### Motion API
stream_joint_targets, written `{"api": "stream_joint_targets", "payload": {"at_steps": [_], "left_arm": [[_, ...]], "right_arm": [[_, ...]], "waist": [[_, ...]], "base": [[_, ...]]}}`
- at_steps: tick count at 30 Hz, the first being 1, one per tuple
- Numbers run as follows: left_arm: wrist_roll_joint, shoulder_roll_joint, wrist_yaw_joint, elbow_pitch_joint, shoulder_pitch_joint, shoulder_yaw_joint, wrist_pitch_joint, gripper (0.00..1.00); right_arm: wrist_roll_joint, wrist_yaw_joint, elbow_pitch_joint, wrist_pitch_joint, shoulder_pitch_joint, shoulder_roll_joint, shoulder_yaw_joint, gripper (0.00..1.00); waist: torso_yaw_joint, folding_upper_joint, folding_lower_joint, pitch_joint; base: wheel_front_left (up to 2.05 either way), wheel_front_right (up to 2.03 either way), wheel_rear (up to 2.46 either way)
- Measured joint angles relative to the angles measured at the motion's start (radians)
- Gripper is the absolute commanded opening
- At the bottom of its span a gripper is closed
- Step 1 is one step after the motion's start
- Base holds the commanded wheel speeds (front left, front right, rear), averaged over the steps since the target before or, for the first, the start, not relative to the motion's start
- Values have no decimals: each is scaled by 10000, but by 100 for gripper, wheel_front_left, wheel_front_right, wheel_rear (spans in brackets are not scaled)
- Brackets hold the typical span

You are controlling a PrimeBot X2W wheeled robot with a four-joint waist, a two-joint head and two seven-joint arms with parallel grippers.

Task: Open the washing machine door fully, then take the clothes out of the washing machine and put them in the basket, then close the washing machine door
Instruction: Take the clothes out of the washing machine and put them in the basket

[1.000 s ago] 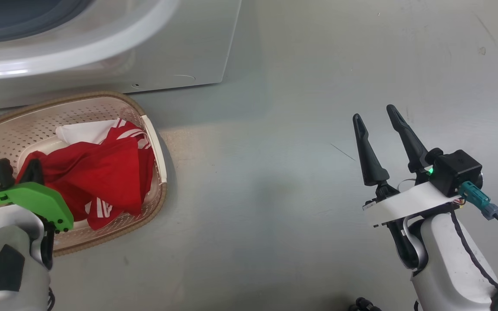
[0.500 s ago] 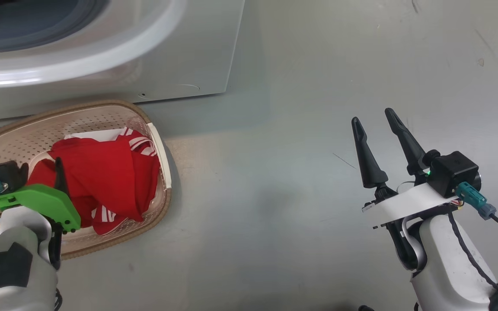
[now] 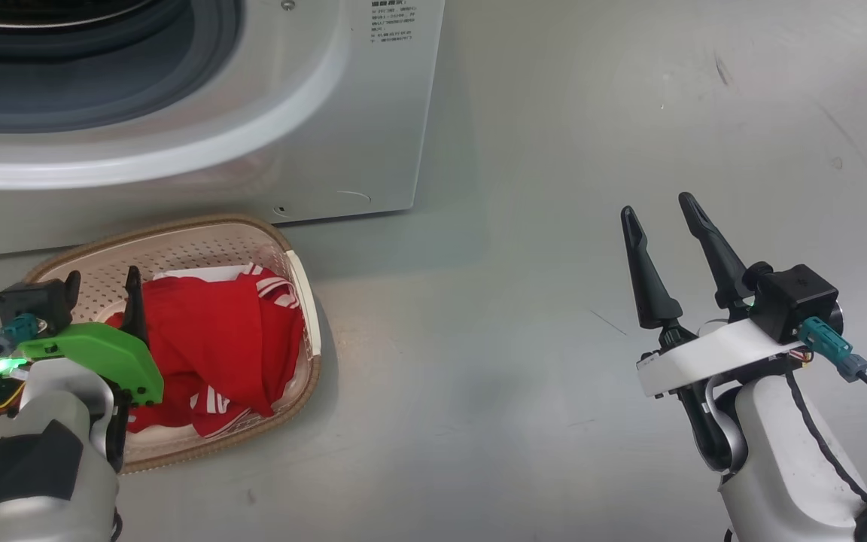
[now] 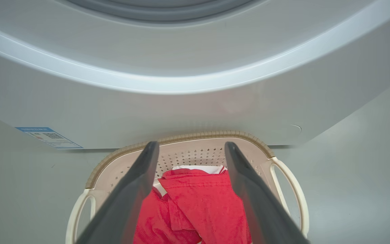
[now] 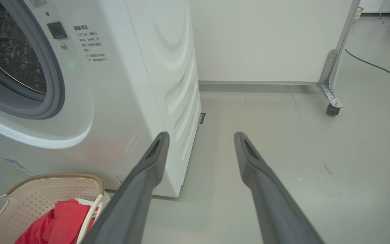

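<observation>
Evidently clothes [image 3: 230, 339] lay in basket [image 3: 200, 239], lower left; left gripper [image 3: 102, 277] and right gripper [image 3: 656, 207] stood spread, empty; reaching to shut the door probably came next.

You look across a smooth grey floor [image 5: 283, 162], lightly scuffed, to a white wall [image 5: 256, 40] with a grey skirting [image 5: 249, 87], a metal leg [image 5: 328, 67] on a castor [image 5: 332, 109] at its right end and a black cable [image 5: 377, 66] beyond.

The floor [image 3: 524, 301] is smooth, pale grey, with a few dark scuffs. The washing machine [image 3: 373, 135] stands on it, and the basket [image 3: 211, 248] sits just before the machine's lower front. Farther off, a white panel [image 5: 266, 40] on a caster [image 5: 332, 109] and a dark cable [image 5: 377, 66] rest on it.
</observation>
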Motion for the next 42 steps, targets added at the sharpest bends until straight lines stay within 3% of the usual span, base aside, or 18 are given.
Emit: {"api": "stream_joint_targets", "payload": {"at_steps": [10,18,28,42], "left_arm": [[274,-251,-360,-1369,109,-504,-81,100],[355,-408,-360,-3367,827,-476,-81,100],[359,-554,-393,-4840,1870,-328,-81,100],[236,-779,-393,-5802,3449,-17,-81,100]], "right_arm": [[163,2,128,-2,213,10,-428,100],[165,2,128,-2,698,23,-604,100],[163,2,10,0,1151,35,-685,100],[159,2,-263,0,1568,48,-755,100]], "waist": [[315,0,0,-1109],[621,0,0,-1996],[959,0,0,-2740],[1138,0,0,-3344]], "base": [[0,0,0],[0,0,0],[0,0,0],[0,0,0]]}}
